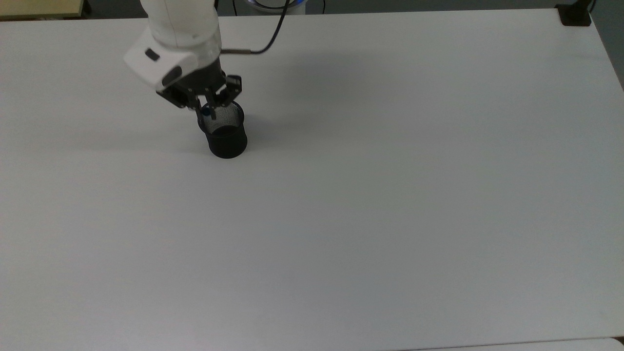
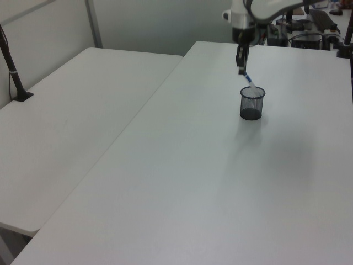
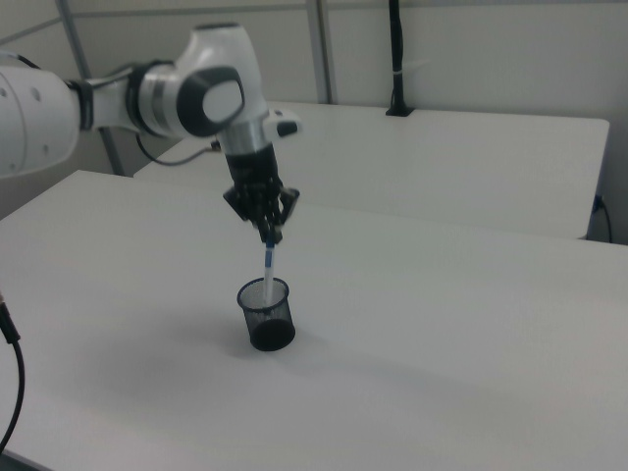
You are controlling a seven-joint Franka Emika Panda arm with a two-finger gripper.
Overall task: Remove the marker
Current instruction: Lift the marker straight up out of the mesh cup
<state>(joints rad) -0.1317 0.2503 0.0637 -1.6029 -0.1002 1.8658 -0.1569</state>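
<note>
Pinching the marker (image 3: pixel 268 268) by its top, fingers (image 3: pixel 271 234) suspend it half-inside the cup (image 3: pixel 266 314).

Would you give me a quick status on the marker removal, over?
Pincer shut on marker top. Marker half lifted, lower end still inside mesh cup. Table around cup bare, nothing in the way.

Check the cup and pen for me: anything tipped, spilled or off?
Nothing stands out. The cup stands upright on the table. The gripper holds the pen by its top end; the pen hangs slightly tilted, its lower end still inside the cup.
</note>
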